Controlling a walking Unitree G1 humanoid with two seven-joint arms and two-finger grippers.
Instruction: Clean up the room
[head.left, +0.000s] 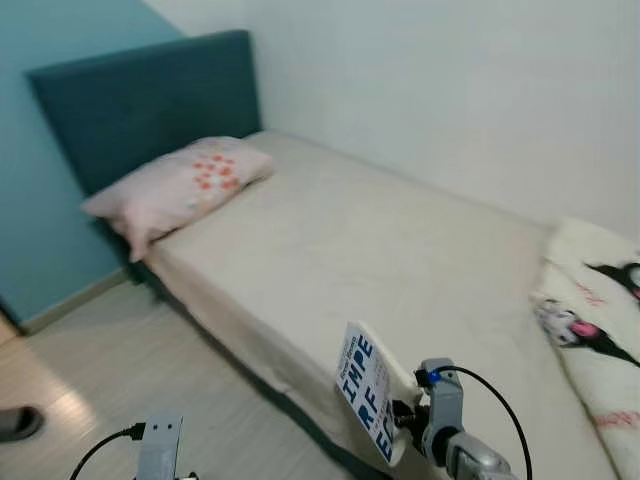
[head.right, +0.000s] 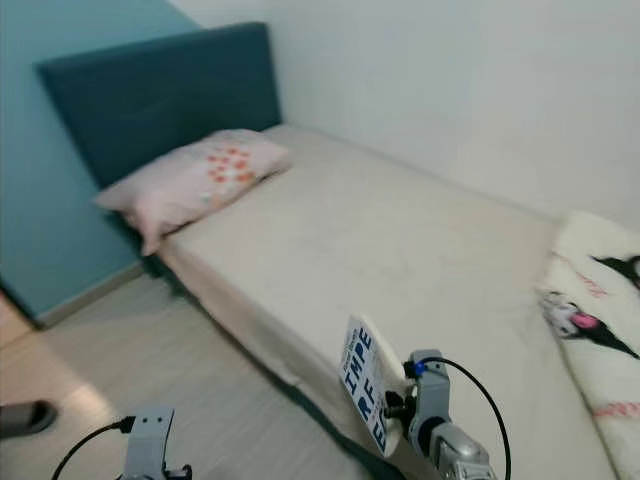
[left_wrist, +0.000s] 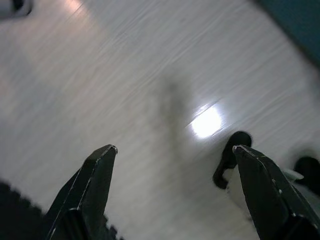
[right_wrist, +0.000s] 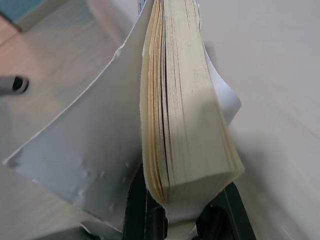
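One bed (head.left: 340, 250) stood against the white wall (head.left: 450, 90), with a dark teal headboard (head.left: 150, 100) at its far end and one pink pillow (head.left: 180, 185) with orange marks lying just below the headboard. At the near right end of the mattress lay one folded white blanket (head.left: 595, 320) with black and pink cartoon figures. The right gripper (right_wrist: 185, 220) was clenched on one book (head.left: 368, 390), which it held upright over the near edge of the bed; the white cover showed large blue letters, and in the right wrist view the yellowish page block (right_wrist: 185, 110) stood between the two black fingers, with the loose cover (right_wrist: 85, 150) bent away to one side. The left gripper (left_wrist: 175, 155) hung low over the pale wood floor (head.left: 100, 380), its two fingers (left_wrist: 95, 175) spread apart and grasping nothing. In the left wrist view a bright spot of light (left_wrist: 206, 122) lay on the floor between the fingers. One dark object (head.left: 18, 423), partly cut off, lay on the floor at the far left; I could not tell what it was
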